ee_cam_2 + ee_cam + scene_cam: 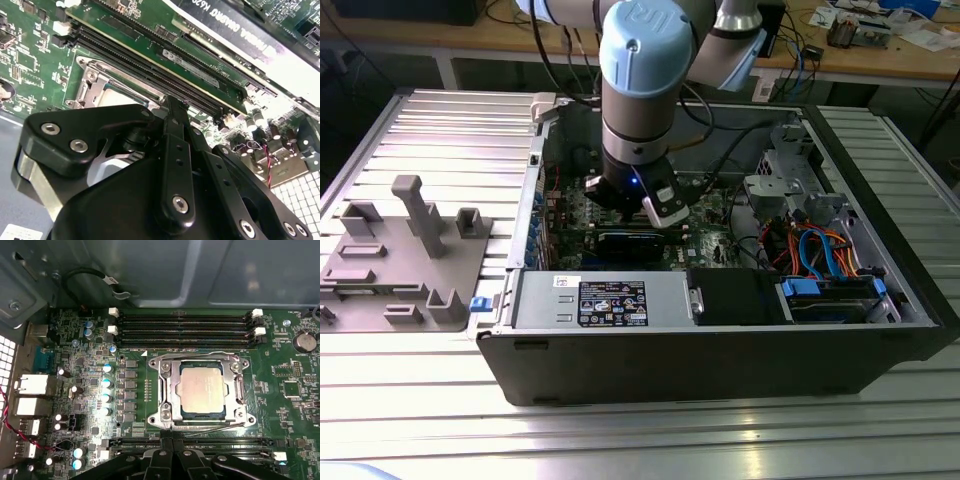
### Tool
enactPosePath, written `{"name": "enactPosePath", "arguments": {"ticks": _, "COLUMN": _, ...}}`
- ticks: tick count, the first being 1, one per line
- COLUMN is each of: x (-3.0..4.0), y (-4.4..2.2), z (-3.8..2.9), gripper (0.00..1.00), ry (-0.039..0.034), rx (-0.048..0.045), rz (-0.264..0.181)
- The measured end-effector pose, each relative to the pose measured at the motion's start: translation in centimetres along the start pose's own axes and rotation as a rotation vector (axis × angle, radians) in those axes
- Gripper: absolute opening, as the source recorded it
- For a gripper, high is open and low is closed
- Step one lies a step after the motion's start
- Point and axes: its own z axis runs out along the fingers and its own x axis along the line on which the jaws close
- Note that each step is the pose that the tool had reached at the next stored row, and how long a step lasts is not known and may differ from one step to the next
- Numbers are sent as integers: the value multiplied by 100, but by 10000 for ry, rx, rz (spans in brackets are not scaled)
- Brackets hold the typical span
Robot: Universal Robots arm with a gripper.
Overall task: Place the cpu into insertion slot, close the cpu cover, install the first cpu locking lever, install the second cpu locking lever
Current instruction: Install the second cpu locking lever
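Two fingers pressed together, empty, beside the cpu cover.

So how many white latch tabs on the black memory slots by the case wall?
4: two white latch tabs by the round silver coin cell, two at the opposite end; none look hidden.

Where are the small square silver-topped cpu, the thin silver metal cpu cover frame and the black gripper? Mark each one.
cpu [201, 391], first wrist view, centre of its metal top.
cpu cover [170, 391], first wrist view, a side bar of the frame.
gripper [172, 444], first wrist view, between its black fingertips.
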Motion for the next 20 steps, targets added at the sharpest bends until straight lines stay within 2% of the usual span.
{"name": "enactPosePath", "arguments": {"ticks": 1, "x": 15, "y": -3, "z": 15, "gripper": 11, "ry": -3, "rx": -55, "rz": 6}}
{"name": "enactPosePath", "arguments": {"ticks": 9, "x": 44, "y": -23, "z": 87, "gripper": 11, "ry": -49, "rx": -179, "rz": 168}}
{"name": "enactPosePath", "arguments": {"ticks": 13, "x": 92, "y": -29, "z": 109, "gripper": 11, "ry": -55, "rx": -274, "rz": 195}}
{"name": "enactPosePath", "arguments": {"ticks": 20, "x": 134, "y": -39, "z": 147, "gripper": 11, "ry": -64, "rx": -416, "rz": 232}}
